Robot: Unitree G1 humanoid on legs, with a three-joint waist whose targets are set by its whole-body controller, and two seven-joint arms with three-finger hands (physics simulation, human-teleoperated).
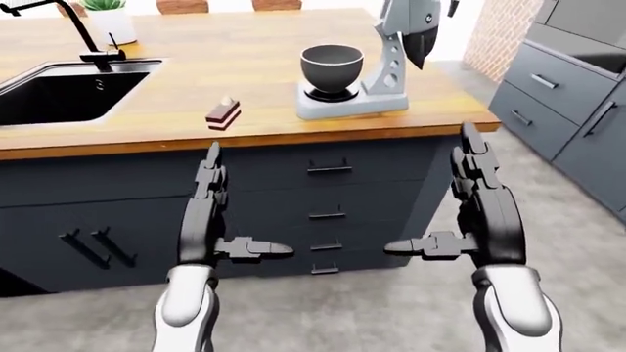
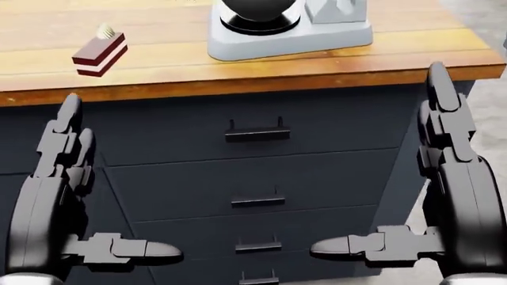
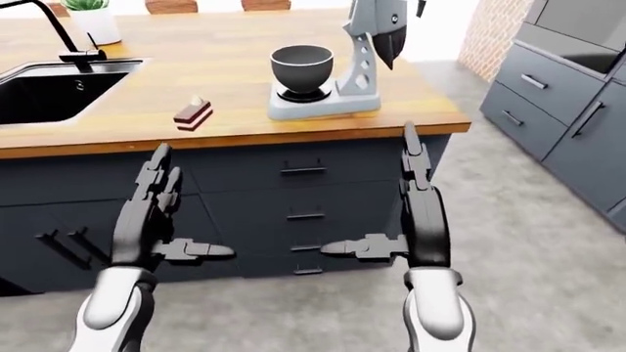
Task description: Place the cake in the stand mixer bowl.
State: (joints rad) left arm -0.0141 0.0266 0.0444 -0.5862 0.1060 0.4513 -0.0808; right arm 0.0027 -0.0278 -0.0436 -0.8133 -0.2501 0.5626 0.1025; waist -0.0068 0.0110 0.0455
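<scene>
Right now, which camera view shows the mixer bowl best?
The left-eye view: the whole dark bowl shows there, open top included, on the stand mixer. The right-eye view shows nearly the same. The head view cuts it off, showing only its lower part.
</scene>
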